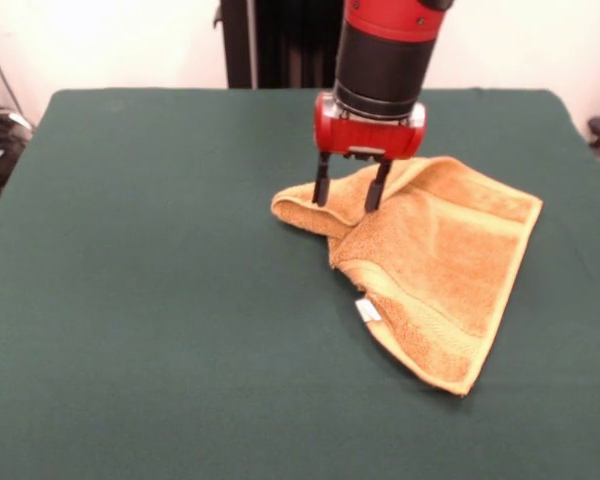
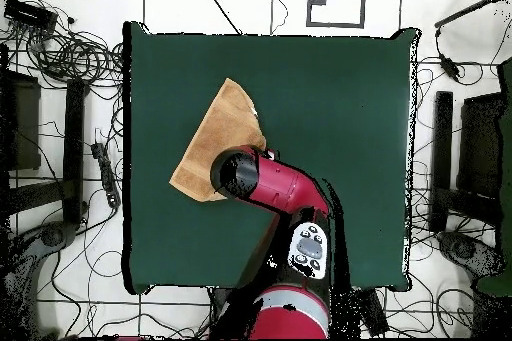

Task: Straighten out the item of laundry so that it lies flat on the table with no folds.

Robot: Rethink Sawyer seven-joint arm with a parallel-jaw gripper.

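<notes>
Front cam: low angle across the counter (image 1: 130, 300), fairly close, counter edges cropped at the sides and bottom. Overhead cam: straight down, farther off, whole counter (image 2: 340, 107) plus surrounding floor (image 2: 60, 307). Both share the green top, towel (image 1: 440, 270) (image 2: 215, 137) and arm (image 1: 385, 50) (image 2: 280, 187).

One orange-yellow terry hand towel (image 1: 435, 265) lies on one dark green felt-covered tabletop (image 1: 150, 300). One small white tag (image 1: 367, 311) shows on it. One red-and-black tool (image 1: 350, 192) with two dark fingers (image 1: 322, 180).
</notes>
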